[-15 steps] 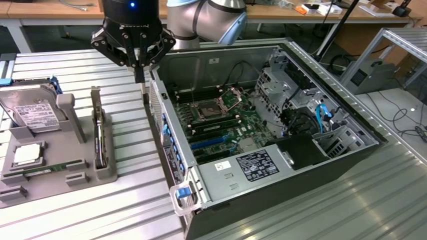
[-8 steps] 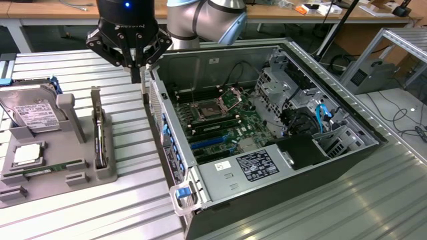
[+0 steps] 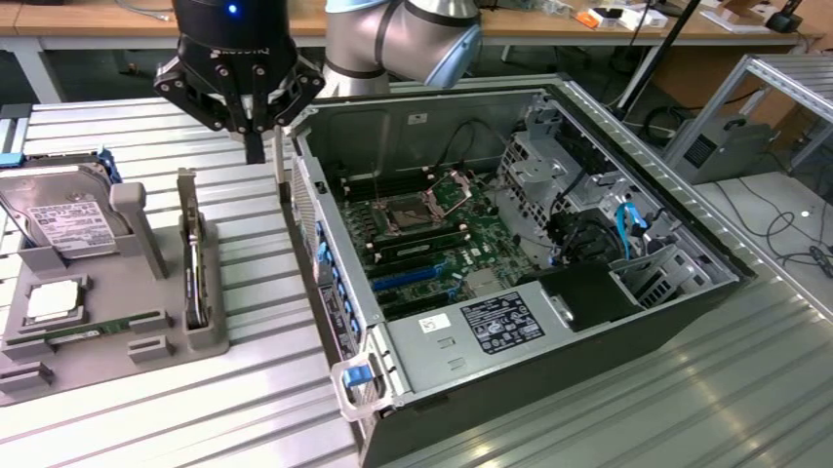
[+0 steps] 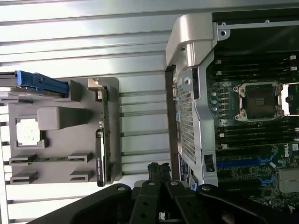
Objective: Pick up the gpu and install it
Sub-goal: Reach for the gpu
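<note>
Exterior view: ribbed metal table [image 3: 234,409]; open computer case [image 3: 560,390] at 3 o'clock of frame, grey parts tray [image 3: 195,336] at 9 o'clock.
Case: side panel off, motherboard [image 3: 443,244] exposed. Blue slots [image 3: 410,276] look unfilled, so install not done.
Tray: well apart from case. Hard drive [image 3: 53,210] at its 11 o'clock, square chip [image 3: 53,300] at its 8 o'clock.
gpu: [image 3: 195,263] stands on its long edge in the slot along the tray's 3 o'clock side, the side facing the case. Wrist view has it as a thin dark strip [image 4: 105,126], silvery bracket [image 4: 96,86] at one end. Untouched.
Gripper: [image 3: 256,151] clenched on nothing, fingers pressed together. Hangs above the bare table strip between tray and case, at about 1 o'clock of the gpu's far end, near it but not touching. In the wrist view its tips [image 4: 161,170] sit just beside the case wall.
Handling: probably light and stiff. Thin board, fragile; small parts on the faces and the contact edge likely damage easily. Smooth faces could slip under a weak pinch.
Grasp spot: judged best across the board's thickness on the free upper edge, about mid-length for balance, or by the metal bracket end. Slot walls hold the lower edge, so a tilted pull could bind.
</note>
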Controlling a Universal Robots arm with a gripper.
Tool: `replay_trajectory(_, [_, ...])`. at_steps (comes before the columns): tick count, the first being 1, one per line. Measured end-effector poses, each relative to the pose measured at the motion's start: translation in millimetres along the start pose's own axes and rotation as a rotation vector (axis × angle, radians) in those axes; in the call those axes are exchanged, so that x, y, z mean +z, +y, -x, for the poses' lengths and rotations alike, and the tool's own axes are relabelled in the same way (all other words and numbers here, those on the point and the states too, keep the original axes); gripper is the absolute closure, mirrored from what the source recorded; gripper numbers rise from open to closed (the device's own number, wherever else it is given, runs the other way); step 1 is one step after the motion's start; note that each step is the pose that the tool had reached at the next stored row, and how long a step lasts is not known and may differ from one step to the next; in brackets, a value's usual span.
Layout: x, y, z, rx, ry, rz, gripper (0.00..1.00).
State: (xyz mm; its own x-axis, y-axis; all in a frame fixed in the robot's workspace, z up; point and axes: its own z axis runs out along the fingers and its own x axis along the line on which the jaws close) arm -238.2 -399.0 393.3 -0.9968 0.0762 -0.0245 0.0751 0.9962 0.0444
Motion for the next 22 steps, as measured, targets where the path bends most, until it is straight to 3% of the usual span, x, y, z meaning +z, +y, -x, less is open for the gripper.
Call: replay_trajectory(22, [-0.7, -1.9, -25.9, 0.0, 0.0, 0.0, 0.89])
